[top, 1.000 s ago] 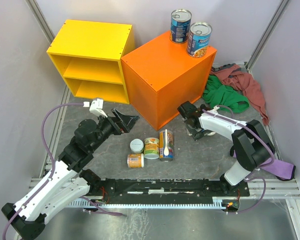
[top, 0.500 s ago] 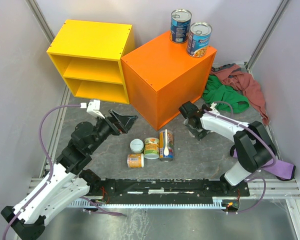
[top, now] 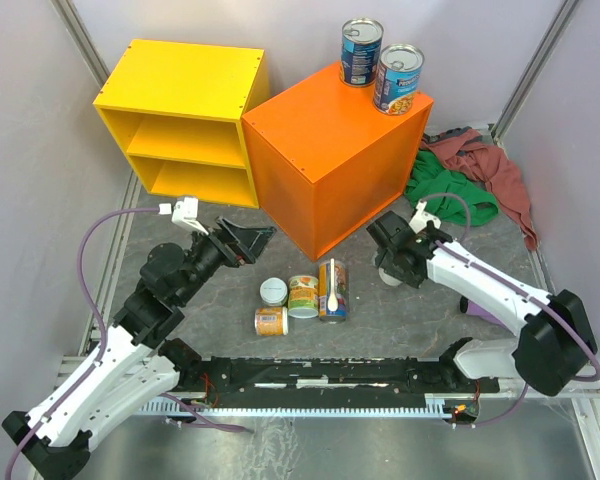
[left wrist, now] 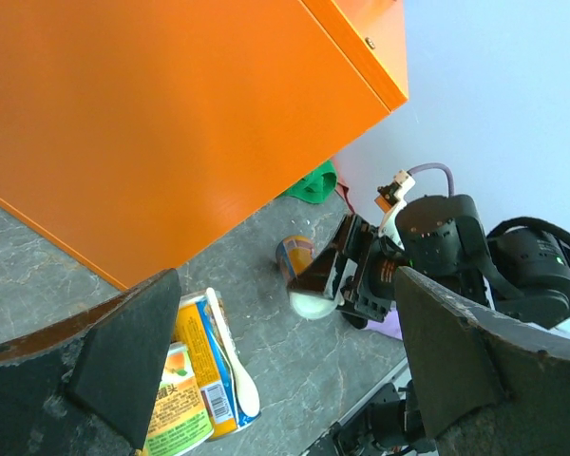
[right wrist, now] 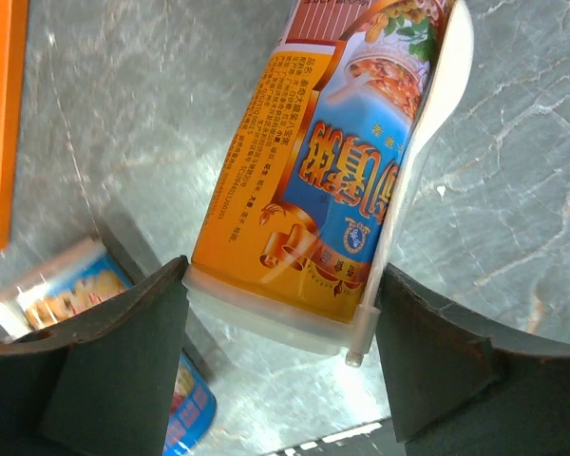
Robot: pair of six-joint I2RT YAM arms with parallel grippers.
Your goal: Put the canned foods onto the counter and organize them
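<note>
Can [right wrist: 313, 190] clamped in my right jaws, I reckon to set down beside the other cans on the tabletop [top: 320, 130]; left jaws wide open, empty, parked clear.

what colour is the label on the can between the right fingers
Orange-yellow with a blue panel on the can; right wrist view shows it best.

counter [top: 330, 150]: orange | shelf [top: 180, 80]: yellow | can [right wrist: 323, 190]: orange-blue label | cloth [top: 450, 198]: green | tabletop [top: 400, 320]: grey marbled

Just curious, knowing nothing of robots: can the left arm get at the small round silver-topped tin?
Probably yes: its open fingers hang up and to one side of the small silver-topped tin, only open air between them.
</note>
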